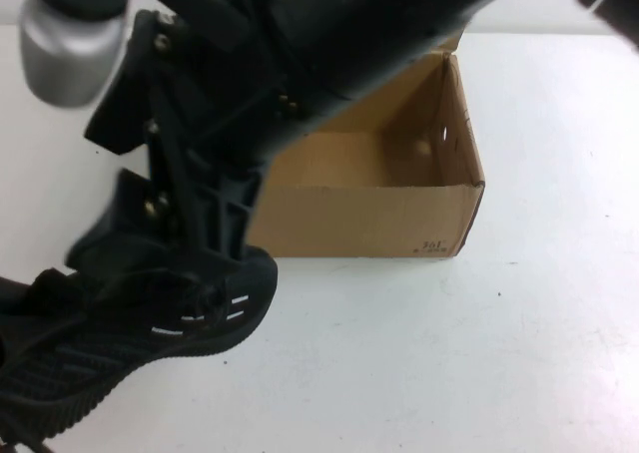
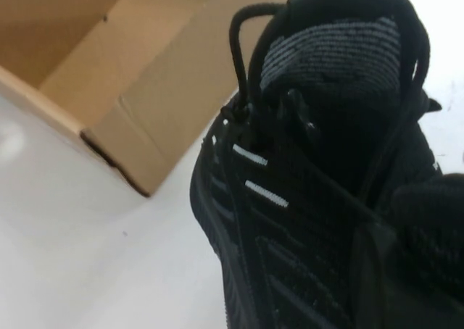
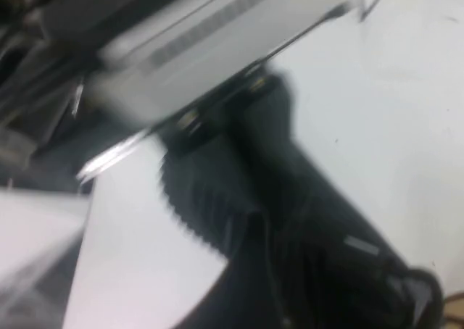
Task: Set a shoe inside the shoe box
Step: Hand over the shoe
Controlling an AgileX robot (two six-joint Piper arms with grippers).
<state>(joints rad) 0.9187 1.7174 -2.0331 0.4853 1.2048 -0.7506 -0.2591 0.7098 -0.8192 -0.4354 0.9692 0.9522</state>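
The black shoe [image 2: 319, 191] fills most of the left wrist view. It has black laces [image 2: 243, 46], a grey inside and small white marks [image 2: 257, 177] on its side. A dark part of the left gripper [image 2: 406, 271] sits against the shoe. The brown shoe box [image 2: 145, 68] is open, beside the shoe. The white table [image 2: 87, 256] is under them.

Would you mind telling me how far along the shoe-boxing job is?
Done: the left gripper is down at the shoe; whether it grips is unclear. In hand: shoe is outside the shoe box, at its front-left. Left: putting it inside. The right gripper is open above the table.
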